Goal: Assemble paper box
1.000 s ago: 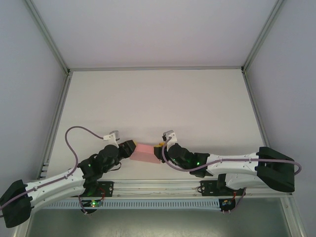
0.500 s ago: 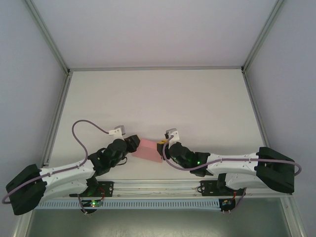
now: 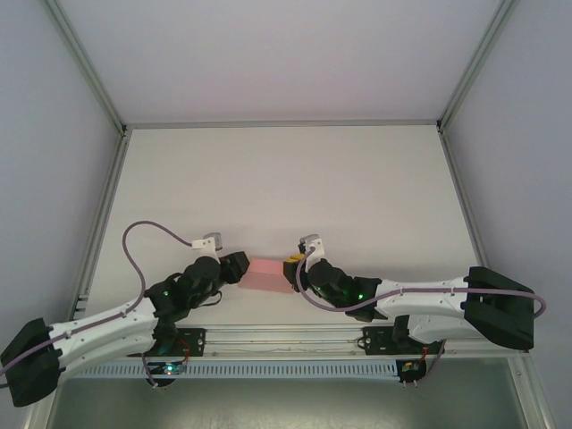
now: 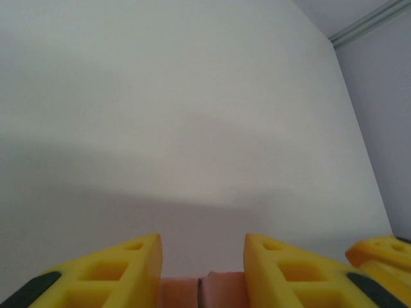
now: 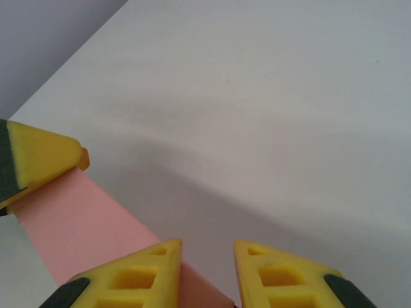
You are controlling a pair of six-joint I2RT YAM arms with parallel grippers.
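A white table (image 3: 286,179) takes up most of the enclosure, pale walls around it. The left arm (image 3: 107,326) and right arm (image 3: 429,299) reach in from the near edge and meet near the table's front. Between them sits the paper box (image 3: 268,275), a small flat pink carton. The left gripper (image 3: 239,266) is clamped on its left end, pink card filling the gap between the yellow fingers (image 4: 122,266). The right gripper (image 3: 291,270) is closed on the opposite end.
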